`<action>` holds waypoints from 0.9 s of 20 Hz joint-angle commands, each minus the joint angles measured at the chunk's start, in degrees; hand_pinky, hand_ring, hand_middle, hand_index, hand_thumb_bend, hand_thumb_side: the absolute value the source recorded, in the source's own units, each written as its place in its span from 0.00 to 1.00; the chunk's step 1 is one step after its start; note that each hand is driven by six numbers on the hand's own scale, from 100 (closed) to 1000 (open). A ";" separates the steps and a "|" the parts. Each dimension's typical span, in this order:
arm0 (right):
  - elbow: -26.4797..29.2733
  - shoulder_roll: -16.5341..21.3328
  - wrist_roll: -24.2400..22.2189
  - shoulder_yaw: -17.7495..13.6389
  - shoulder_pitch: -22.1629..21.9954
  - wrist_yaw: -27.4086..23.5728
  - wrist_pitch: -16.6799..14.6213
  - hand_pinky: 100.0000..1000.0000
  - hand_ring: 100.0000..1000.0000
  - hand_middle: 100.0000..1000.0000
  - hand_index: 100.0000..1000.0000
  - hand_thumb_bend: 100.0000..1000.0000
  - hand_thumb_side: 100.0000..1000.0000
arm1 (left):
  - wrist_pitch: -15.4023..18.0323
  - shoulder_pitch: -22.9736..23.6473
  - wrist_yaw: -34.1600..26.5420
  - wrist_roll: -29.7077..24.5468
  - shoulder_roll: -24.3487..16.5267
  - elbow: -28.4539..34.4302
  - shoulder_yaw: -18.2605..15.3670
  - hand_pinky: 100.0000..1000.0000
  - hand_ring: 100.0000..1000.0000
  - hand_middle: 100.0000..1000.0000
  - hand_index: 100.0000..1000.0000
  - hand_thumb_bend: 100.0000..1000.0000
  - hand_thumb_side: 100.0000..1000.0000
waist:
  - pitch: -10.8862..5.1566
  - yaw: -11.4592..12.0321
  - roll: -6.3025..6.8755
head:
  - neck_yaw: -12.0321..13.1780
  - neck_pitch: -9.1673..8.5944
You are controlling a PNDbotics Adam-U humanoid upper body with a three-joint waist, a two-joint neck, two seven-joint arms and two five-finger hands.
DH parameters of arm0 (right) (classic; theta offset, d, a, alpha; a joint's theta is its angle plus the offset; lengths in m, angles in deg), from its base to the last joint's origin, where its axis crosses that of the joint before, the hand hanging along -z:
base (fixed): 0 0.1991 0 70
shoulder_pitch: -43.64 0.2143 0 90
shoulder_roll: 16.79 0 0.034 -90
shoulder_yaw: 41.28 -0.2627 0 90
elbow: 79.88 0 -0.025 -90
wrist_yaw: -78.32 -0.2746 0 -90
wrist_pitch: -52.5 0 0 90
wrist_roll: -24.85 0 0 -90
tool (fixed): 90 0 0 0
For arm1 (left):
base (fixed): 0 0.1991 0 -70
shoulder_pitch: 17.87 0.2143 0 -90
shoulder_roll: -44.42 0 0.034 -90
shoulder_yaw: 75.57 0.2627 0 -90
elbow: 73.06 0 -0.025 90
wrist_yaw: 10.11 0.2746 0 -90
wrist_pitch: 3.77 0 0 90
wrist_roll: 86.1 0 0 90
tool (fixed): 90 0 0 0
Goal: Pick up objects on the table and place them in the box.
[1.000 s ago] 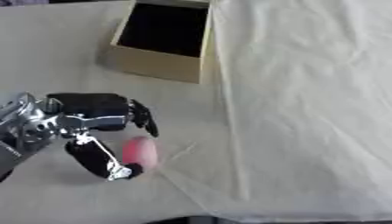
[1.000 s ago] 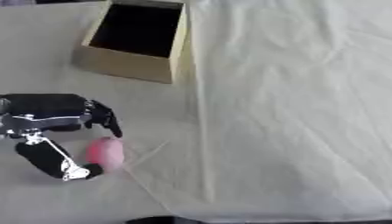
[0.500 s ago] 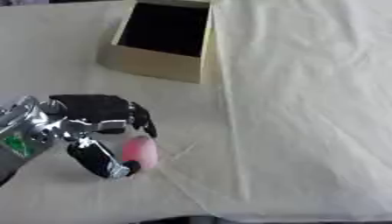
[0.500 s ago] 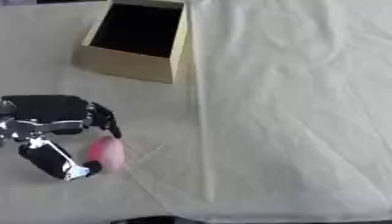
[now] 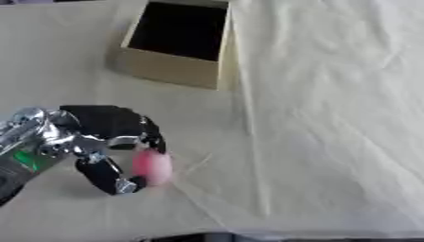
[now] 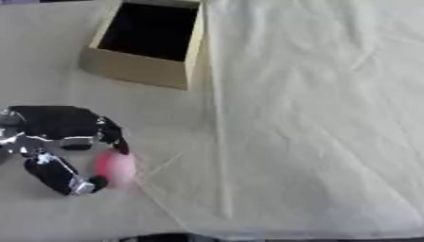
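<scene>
A small pink rounded object (image 5: pixel 152 166) lies on the cloth-covered table at the lower left. My left hand (image 5: pixel 106 127) reaches in from the left, its black fingers curled over the top of the pink object and its thumb (image 5: pixel 108 177) curved round below it, so the object sits between them. The tan cardboard box (image 5: pixel 172 75) stands open at the upper left, its inside dark and nothing visible in it. My right hand shows in neither view.
A cream cloth (image 5: pixel 331 118) covers the table, with creases running down the middle and right. The table's front edge (image 5: pixel 215 236) lies close below the hand.
The hand has closed a little further round the pink object, which still rests on the table and looks slightly blurred. The box has stayed where it was.
</scene>
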 commanded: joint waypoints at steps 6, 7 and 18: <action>0.84 0.72 0.00 -0.37 0.28 -0.64 0.06 0.87 0.75 0.65 0.81 0.00 0.92 | 1.89 -0.47 4.01 4.34 0.43 -1.26 -0.53 0.36 0.51 0.51 0.68 0.00 0.13 | -0.85 -0.04 -0.11 | 0.01 0.30; 0.84 0.72 0.01 -0.39 0.25 -0.66 0.05 0.87 0.75 0.65 0.81 0.00 0.92 | 1.84 -0.47 4.56 5.57 0.50 -1.28 -0.71 0.32 0.49 0.49 0.66 0.00 0.10 | -0.87 -0.04 -0.11 | -0.01 0.29; 0.84 0.87 0.10 -0.63 -0.16 -0.47 0.20 0.87 0.75 0.65 0.81 0.00 0.92 | 2.89 -1.79 6.54 14.28 -1.13 2.19 -5.83 0.20 0.43 0.43 0.59 0.00 0.05 | -1.01 0.19 0.03 | -0.40 0.14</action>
